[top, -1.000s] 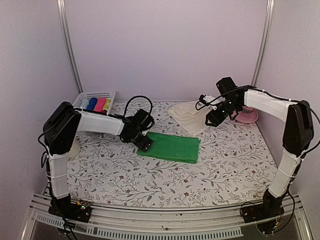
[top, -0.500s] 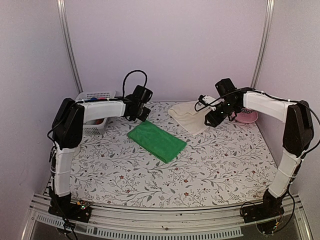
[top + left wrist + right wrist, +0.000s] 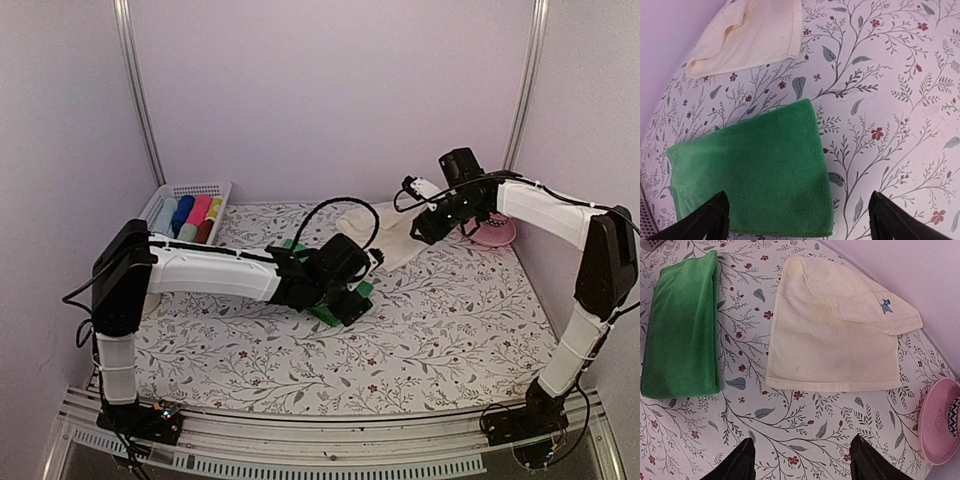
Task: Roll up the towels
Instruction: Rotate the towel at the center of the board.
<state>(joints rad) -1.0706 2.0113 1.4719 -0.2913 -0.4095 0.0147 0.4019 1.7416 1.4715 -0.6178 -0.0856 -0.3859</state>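
Plainly, nothing is rolled yet. The bright green microfibre towel (image 3: 755, 170) is seen lying flat as a folded rectangle near the middle of the flower-printed table cover (image 3: 450, 330). The cream-white terry towel (image 3: 835, 340) is spread flat behind it, close to the back wall, with one corner turned over and a small blue mark showing. Both rolls are therefore judged to be still to do.

The left gripper (image 3: 800, 212) is held above the green towel with its jaws spread wide and nothing between them. The right gripper (image 3: 802, 460) is poised over bare table beside the cream towel, its jaws parted and likewise empty.

A strip of bare table is left between the two towels, so their hems are exposed and apart. From above, much of the green towel is covered by the left arm, so its outline there can only be guessed. The cream towel is hemmed in by the wall behind and by the round pink dish (image 3: 940, 422) near one corner. Wide open table is offered on the near side. The white slotted basket of coloured rolls (image 3: 185, 205) is set well apart at the back left
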